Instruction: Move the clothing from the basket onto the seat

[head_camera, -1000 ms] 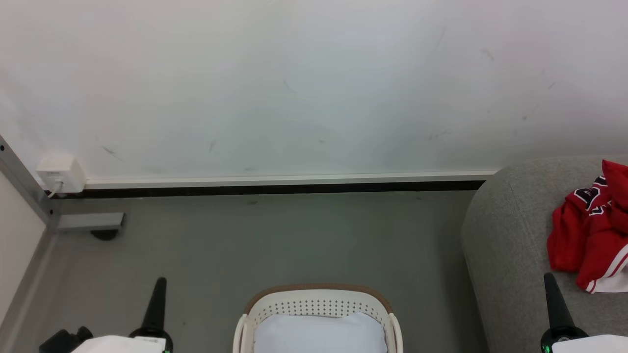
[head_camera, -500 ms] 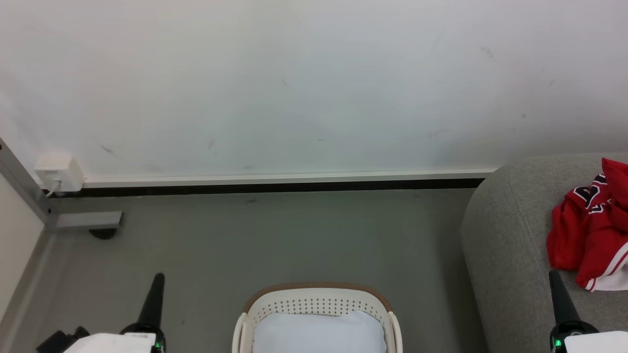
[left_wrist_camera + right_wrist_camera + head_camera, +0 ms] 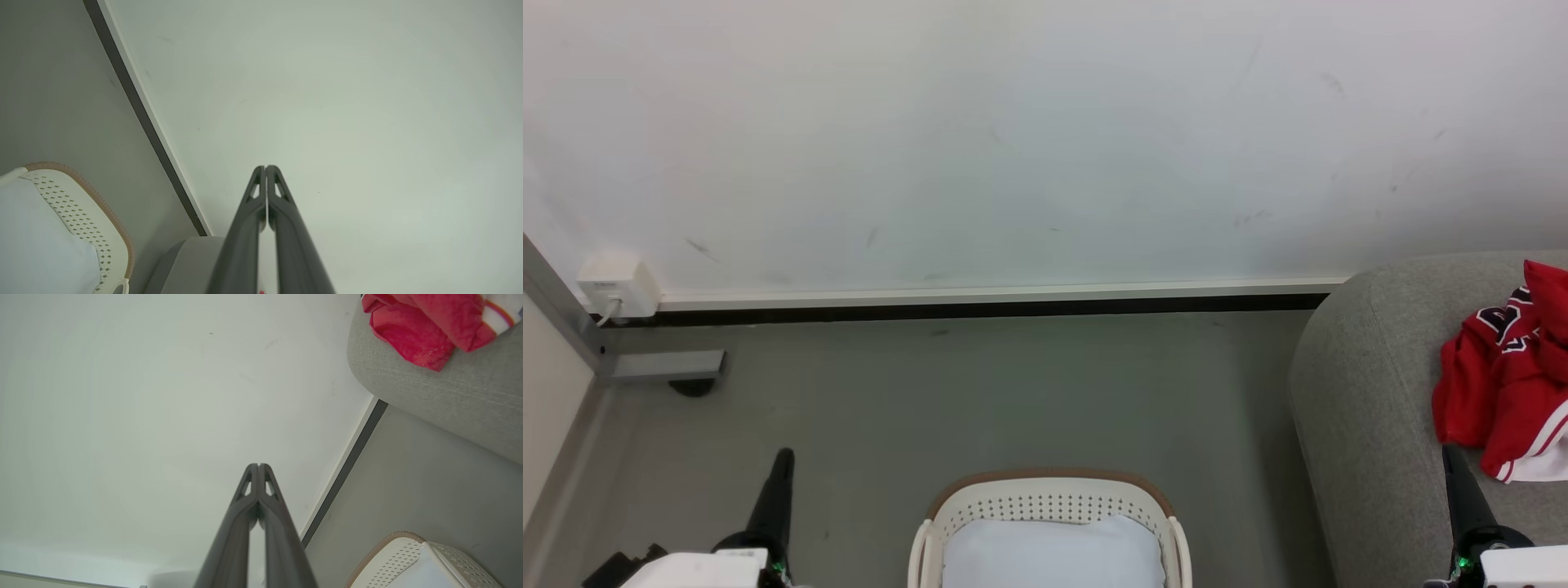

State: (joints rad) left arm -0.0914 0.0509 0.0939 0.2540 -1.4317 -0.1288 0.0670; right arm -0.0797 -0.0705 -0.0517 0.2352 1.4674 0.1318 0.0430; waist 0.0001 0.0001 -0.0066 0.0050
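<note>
The red clothing [image 3: 1507, 384] with white trim lies crumpled on the grey seat [image 3: 1372, 408] at the right edge; it shows too in the right wrist view [image 3: 412, 330] on the seat [image 3: 449, 400]. The cream basket [image 3: 1049, 506] with a brown rim stands at bottom centre, holding a pale white-blue pad [image 3: 1052, 555]. My left gripper [image 3: 783, 457] is shut and empty, left of the basket. My right gripper [image 3: 1450, 453] is shut and empty, in front of the seat just below the clothing. Both wrist views show the fingertips pressed together [image 3: 265, 168] [image 3: 258, 465], pointing at the wall.
A white wall [image 3: 1013, 147] with a dark skirting strip [image 3: 980, 309] runs behind the grey floor [image 3: 980, 408]. A white socket box [image 3: 609, 286] and a grey metal frame foot [image 3: 658, 366] stand at the far left.
Both grippers have slipped lower in the head view, the left one also leftward and the right one rightward. The picture has shifted slightly as the camera moved; clothing and basket lie as before.
</note>
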